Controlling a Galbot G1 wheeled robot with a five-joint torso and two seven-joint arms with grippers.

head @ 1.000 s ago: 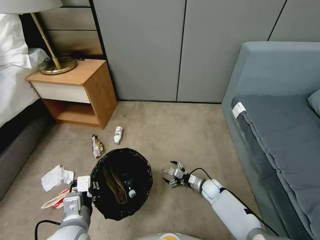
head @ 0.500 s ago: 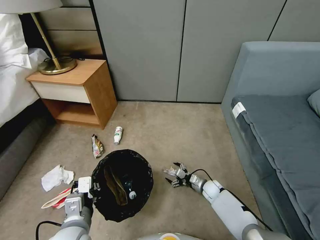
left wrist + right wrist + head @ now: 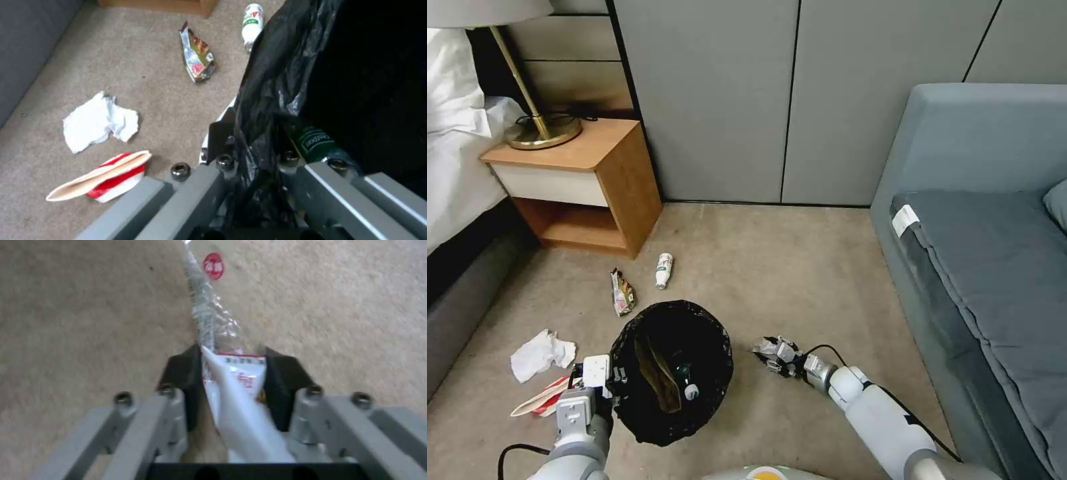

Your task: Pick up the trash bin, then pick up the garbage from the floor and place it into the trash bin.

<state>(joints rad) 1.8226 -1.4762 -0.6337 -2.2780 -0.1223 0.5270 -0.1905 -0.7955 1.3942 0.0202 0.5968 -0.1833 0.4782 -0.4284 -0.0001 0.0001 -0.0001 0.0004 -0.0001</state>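
The trash bin (image 3: 672, 370), lined with a black bag (image 3: 285, 83), hangs at lower left with my left gripper (image 3: 614, 380) (image 3: 256, 160) shut on its rim. Inside lie a tan paper bag (image 3: 657, 373) and a green-labelled bottle (image 3: 318, 143). To the bin's right, my right gripper (image 3: 770, 352) (image 3: 231, 373) is down at the carpet, shut on a clear-and-white plastic wrapper (image 3: 209, 313). More garbage lies on the floor: a white tissue (image 3: 542, 355), a red-and-white carton (image 3: 540, 399), a snack wrapper (image 3: 622, 292) and a small bottle (image 3: 663, 270).
A wooden nightstand (image 3: 577, 180) with a brass lamp base (image 3: 540, 133) stands at the back left beside a bed (image 3: 454, 167). A grey sofa (image 3: 980, 267) runs along the right. Grey cabinet doors (image 3: 787, 100) close the back. Open carpet lies between.
My right gripper has dropped to the carpet and its fingers have closed from open onto the plastic wrapper. The left arm and the bin have hardly moved.
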